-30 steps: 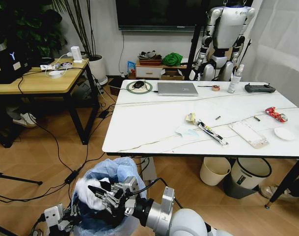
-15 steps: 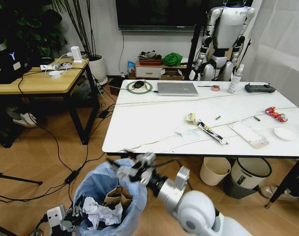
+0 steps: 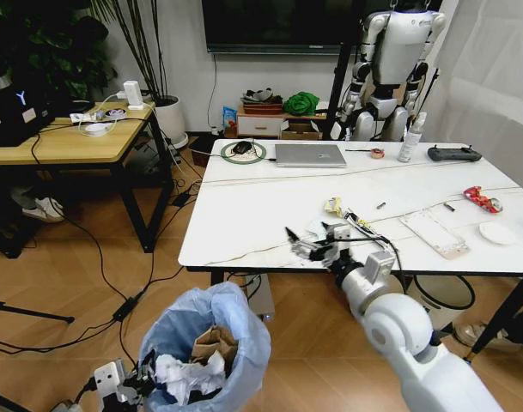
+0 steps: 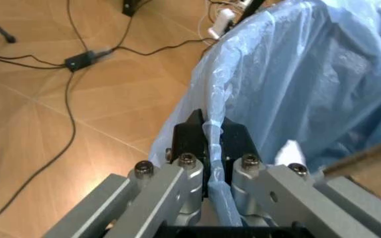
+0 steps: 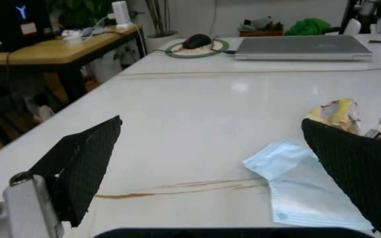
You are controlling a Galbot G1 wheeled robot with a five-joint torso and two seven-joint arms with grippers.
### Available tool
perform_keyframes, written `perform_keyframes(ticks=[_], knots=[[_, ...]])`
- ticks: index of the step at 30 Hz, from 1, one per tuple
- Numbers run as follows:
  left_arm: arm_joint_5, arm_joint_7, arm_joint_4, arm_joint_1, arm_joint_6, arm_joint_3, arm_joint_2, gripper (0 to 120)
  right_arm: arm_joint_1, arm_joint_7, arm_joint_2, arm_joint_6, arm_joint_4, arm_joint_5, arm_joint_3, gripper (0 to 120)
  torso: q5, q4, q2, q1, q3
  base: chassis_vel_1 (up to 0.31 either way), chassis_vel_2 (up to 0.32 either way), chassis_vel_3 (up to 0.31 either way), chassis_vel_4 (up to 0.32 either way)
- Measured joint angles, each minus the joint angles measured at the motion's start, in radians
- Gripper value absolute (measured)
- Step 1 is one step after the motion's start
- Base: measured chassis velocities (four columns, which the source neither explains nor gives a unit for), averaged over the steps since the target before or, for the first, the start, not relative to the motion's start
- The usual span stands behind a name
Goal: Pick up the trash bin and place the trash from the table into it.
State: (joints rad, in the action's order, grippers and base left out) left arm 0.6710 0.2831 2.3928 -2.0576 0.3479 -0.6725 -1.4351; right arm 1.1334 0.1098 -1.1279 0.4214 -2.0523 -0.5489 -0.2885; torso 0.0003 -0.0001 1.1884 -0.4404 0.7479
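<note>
Over table [image 3: 261, 202], right gripper [image 3: 317, 243] come across from trash bin [image 3: 209, 339], empty

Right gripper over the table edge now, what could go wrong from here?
The right gripper is open near the thin blue face mask, which lies flat and may slide rather than lift. The left gripper holds the trash bin only by a pinch of bag, which might slip or tear.
</note>
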Motion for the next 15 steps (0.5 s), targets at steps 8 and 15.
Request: perform_keyframes(ticks=[8,15], knots=[[0.011,0.008,0.0,0.012,0.004,-0.009,0.0,0,-0.011,-0.028,0.011,-0.001,0.05,0.033,-0.017,100,0.0,-0.0001,0.0,0.0,0.0,0.0,0.0,0.0,0.0],[0.006,0.038,-0.006,0.022,0.015,-0.009,-0.006,0,-0.012,-0.033,0.01,-0.011,0.071,0.03,-0.015,100,-0.0002,-0.0001,0.0,0.0,0.0,0.0,0.0,0.0,0.0]])
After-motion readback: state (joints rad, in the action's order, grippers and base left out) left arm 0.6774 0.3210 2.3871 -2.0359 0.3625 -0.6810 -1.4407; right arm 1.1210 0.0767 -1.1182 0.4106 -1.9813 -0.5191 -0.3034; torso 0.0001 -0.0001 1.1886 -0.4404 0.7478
